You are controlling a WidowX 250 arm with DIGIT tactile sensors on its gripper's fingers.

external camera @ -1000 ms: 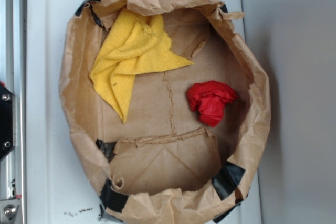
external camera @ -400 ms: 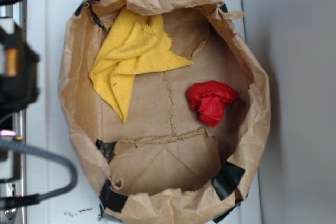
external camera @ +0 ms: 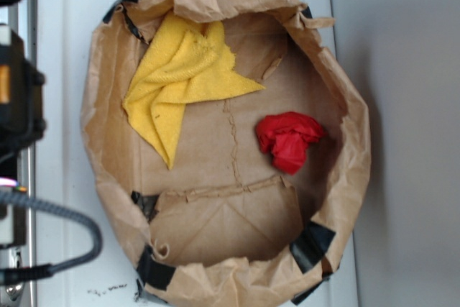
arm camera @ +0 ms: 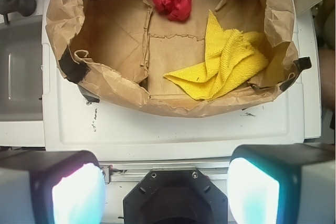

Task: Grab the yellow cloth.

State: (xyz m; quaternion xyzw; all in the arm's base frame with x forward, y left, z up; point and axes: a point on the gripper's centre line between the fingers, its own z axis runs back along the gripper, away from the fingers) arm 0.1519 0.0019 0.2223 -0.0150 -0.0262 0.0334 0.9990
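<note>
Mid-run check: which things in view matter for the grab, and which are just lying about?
For the job:
- yellow cloth, inside the bag
- gripper, open, outside the bag

Lying about:
- red wad
- brown paper bag
- white tray under the bag

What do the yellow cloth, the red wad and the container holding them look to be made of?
Yellow cloth: terry-like fabric, with a looped, nubby weave and soft folds. Red wad: smoother crumpled material, probably thin fabric, not certain. Container: brown paper, creased and rolled at the rim, patched with black tape.
</note>
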